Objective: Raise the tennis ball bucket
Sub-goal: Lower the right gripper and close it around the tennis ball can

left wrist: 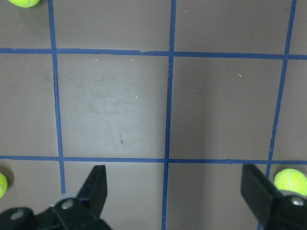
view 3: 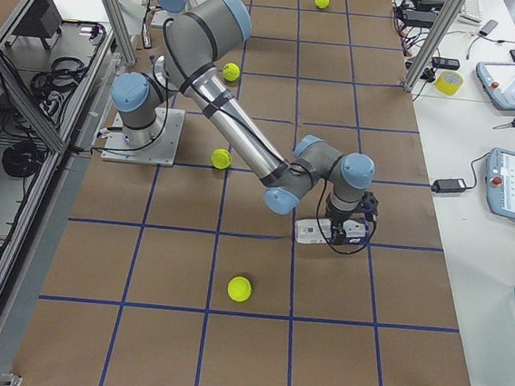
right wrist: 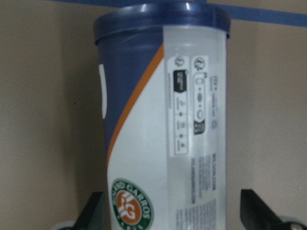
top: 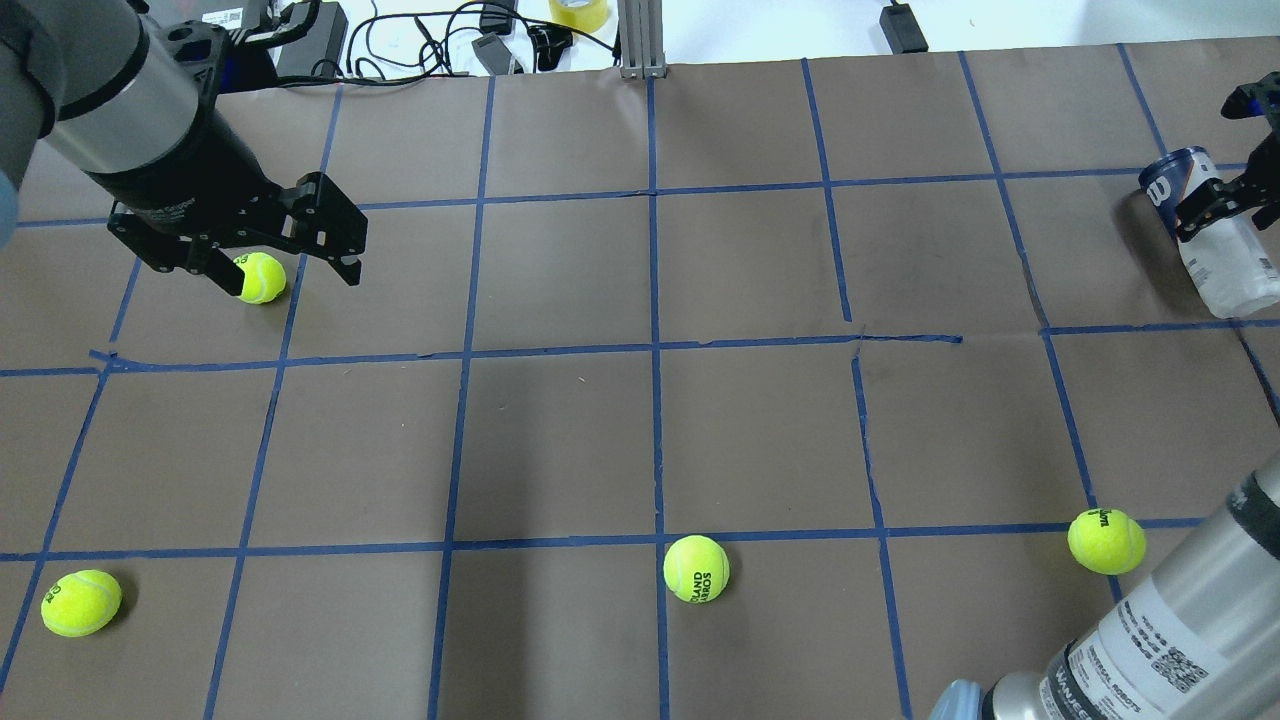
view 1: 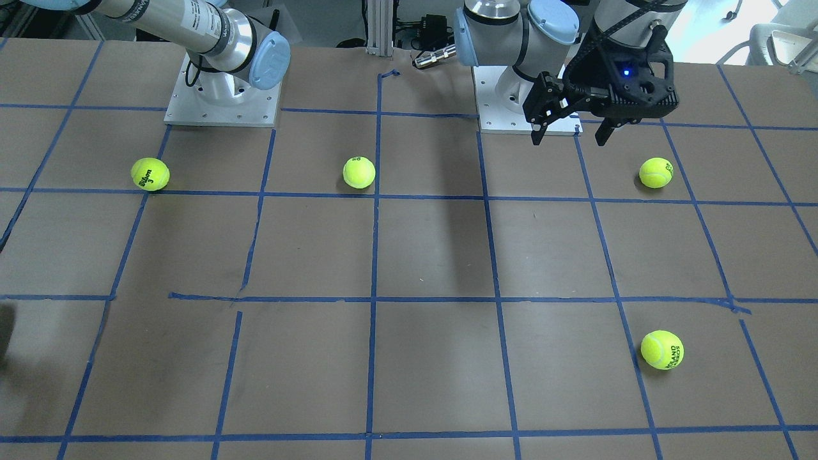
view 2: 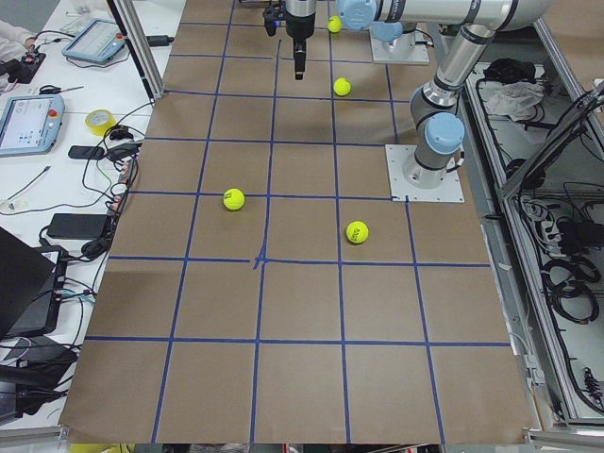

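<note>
The tennis ball bucket (top: 1215,265) lies on its side at the table's far right edge. It is a clear can with a white and dark-blue label and a dark-blue rim. It fills the right wrist view (right wrist: 163,120) and also shows in the exterior right view (view 3: 311,231). My right gripper (right wrist: 175,215) is open, with one finger on each side of the can and small gaps between them and it. My left gripper (top: 283,278) hangs open and empty above the table on the far left, with its fingers (left wrist: 96,187) wide apart.
Several loose yellow-green tennis balls lie on the brown, blue-taped table (top: 560,440). One (top: 262,277) is at the back left, and others are at the front left (top: 80,602), front middle (top: 696,568) and front right (top: 1106,541). Cables lie along the far edge (top: 430,40).
</note>
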Robot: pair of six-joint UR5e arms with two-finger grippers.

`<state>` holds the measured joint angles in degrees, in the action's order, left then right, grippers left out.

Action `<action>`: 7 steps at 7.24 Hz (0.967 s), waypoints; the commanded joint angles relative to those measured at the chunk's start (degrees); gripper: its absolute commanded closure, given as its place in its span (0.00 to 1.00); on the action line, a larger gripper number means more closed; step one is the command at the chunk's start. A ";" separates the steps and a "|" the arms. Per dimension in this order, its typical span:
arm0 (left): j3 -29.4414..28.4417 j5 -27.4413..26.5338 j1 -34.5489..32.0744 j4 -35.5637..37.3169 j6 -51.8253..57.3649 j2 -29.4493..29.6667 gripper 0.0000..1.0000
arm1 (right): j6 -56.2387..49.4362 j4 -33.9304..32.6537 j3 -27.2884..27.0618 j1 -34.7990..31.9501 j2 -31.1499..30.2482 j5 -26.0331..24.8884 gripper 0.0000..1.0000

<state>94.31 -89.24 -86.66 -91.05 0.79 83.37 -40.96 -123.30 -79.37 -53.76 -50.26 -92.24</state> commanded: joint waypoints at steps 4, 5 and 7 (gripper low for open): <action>-0.01 -0.49 0.17 0.08 0.00 0.92 0.00 | -0.08 -0.27 0.10 0.41 1.92 0.66 0.21; 0.34 -0.58 0.26 0.08 0.00 1.18 0.00 | 0.00 -0.19 0.10 0.41 1.75 0.66 0.27; 0.26 0.11 0.18 -0.09 0.00 1.09 0.00 | 0.09 1.47 0.01 -0.03 1.31 0.57 0.30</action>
<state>94.58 -89.68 -86.44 -91.04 0.79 84.37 -40.92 -123.05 -79.30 -53.43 -48.65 -91.64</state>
